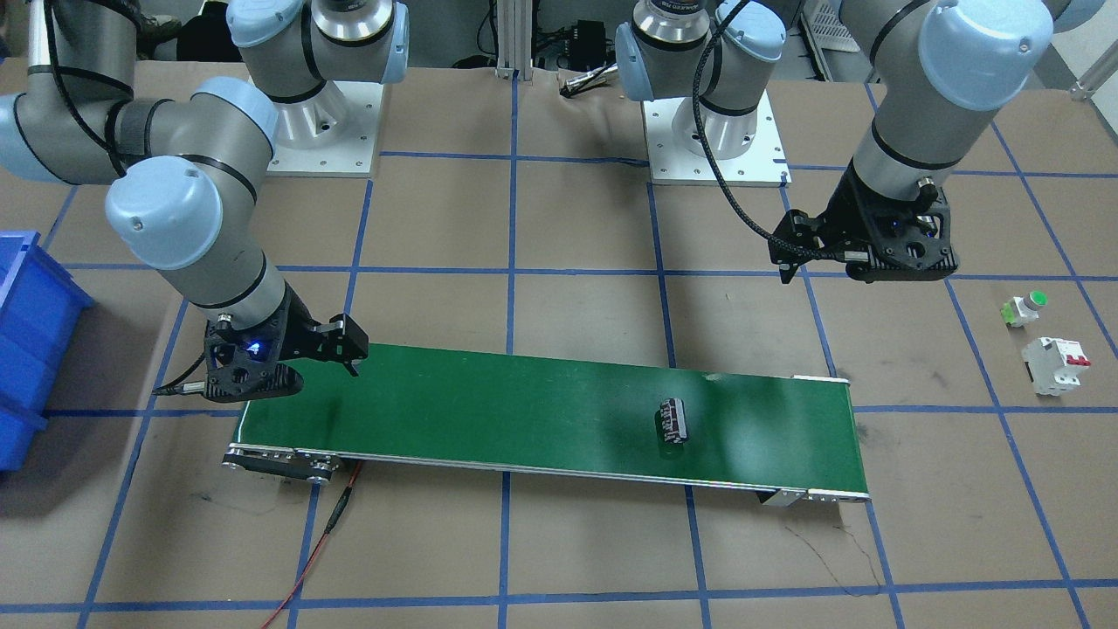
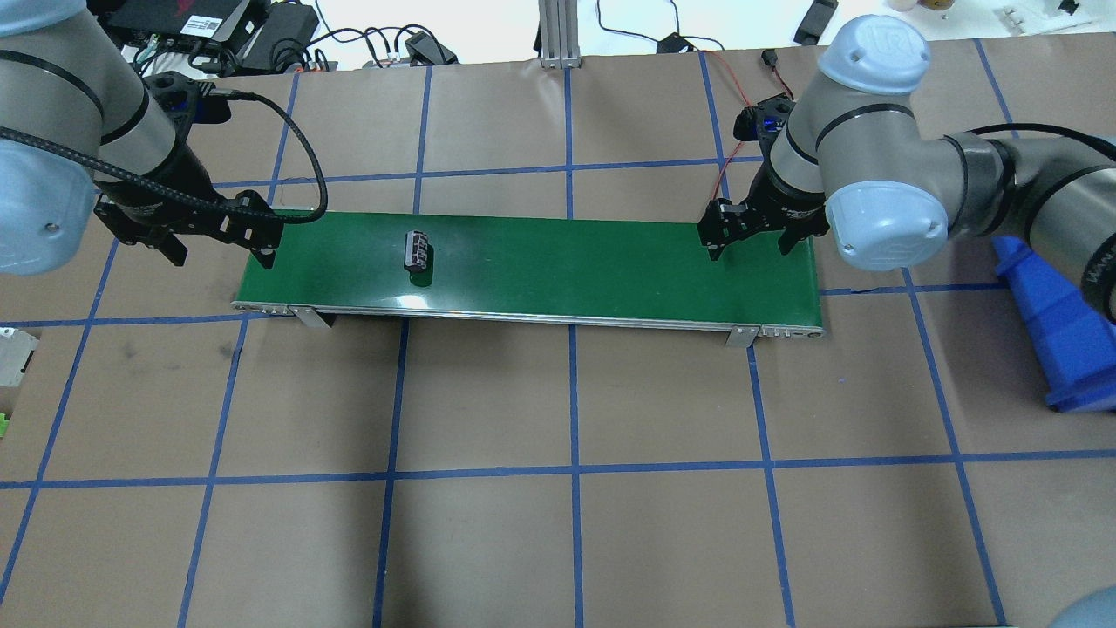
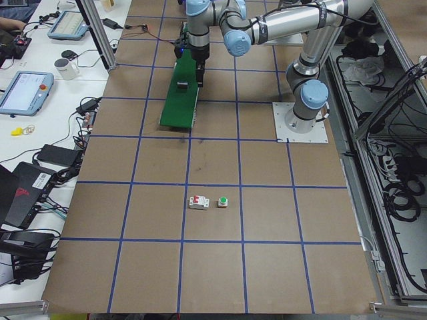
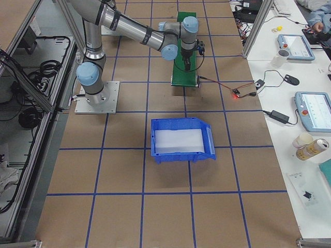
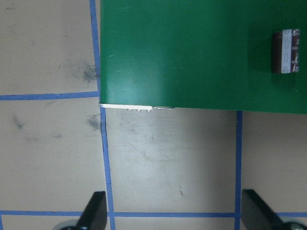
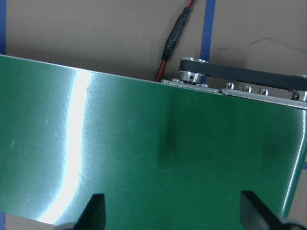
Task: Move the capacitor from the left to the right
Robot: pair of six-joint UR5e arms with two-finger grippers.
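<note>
The capacitor (image 2: 416,250) is lying on the green conveyor belt (image 2: 567,262), in the portion nearer the robot's left end. It is resting roughly midway across the belt's width with its row of pale ribs facing up. Nothing is touching it, and both arms are standing apart from it.

The left pincer (image 2: 222,247) is hanging just off the belt's left end, closest to the capacitor but clearly short of it. Its fingers are spread wide and are gripping nothing. In the left wrist view the fingertips are framing bare brown counter (image 2: 567,523) and blue tape lines. The belt's edge is showing ahead of them there, and the capacitor is sitting at the far right of that view.

The right pincer (image 2: 751,244) is hovering over the opposite, right end of the belt, well apart from the capacitor. Its fingers are likewise parted and empty. The right wrist view is showing only glossy green belt beneath them, with the belt's roller and drive band at the edge and a red cable (image 1: 323,533) trailing away across the counter.

Farther out, beyond the belt's left end, a white circuit breaker (image 1: 1055,365) with red switches and a green-capped push button (image 1: 1026,307) are sitting near each other on the counter, well apart from the belt. Beyond the belt's right end, a blue bin (image 1: 26,349) is sitting on the counter.
</note>
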